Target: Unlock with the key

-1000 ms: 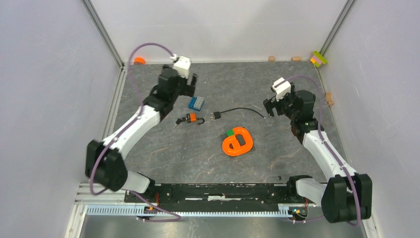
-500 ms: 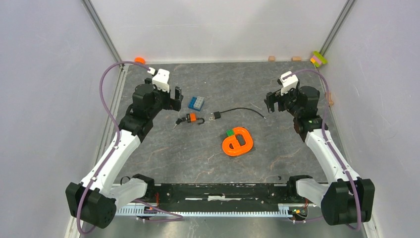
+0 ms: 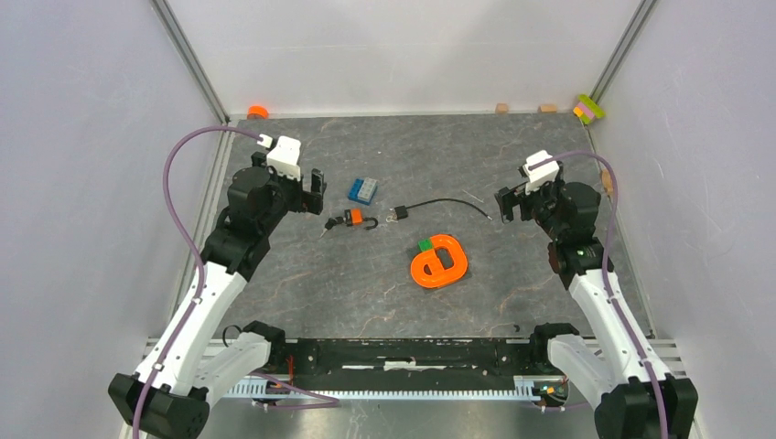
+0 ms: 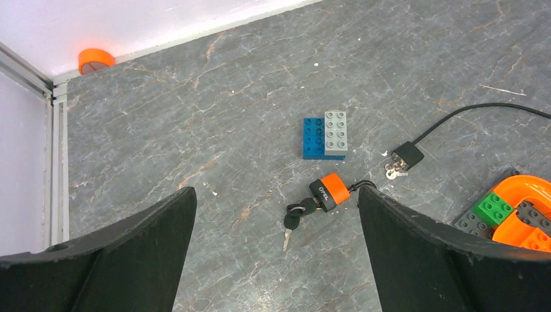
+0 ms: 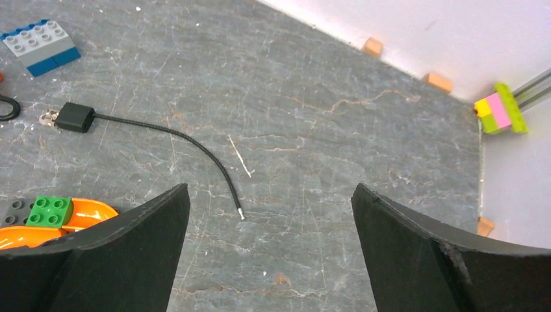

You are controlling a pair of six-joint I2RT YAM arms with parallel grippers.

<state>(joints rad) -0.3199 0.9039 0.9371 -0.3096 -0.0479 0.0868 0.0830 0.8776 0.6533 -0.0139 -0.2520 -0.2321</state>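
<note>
The key (image 4: 289, 223), black head and short silvery blade, lies flat on the table, ringed to a second black head at the keyhole end of the small orange padlock (image 4: 329, 192). In the top view the key (image 3: 327, 229) lies just left of the padlock (image 3: 352, 218). My left gripper (image 4: 276, 195) is open and empty, above and back from the key; in the top view it (image 3: 307, 194) is left of the padlock. My right gripper (image 5: 269, 188) is open and empty over the cable's free end, at the right in the top view (image 3: 506, 203).
A small lock on a thin black cable (image 3: 400, 212) lies right of the padlock. A blue and grey brick (image 3: 363, 189) sits behind it. An orange ring-shaped piece (image 3: 439, 262) with a green brick lies mid-table. Small blocks line the back wall and the right wall.
My left arm has pulled back left and toward the near side, away from the blue brick. My right gripper has risen and turned a little. Both stay open; no object moved.
</note>
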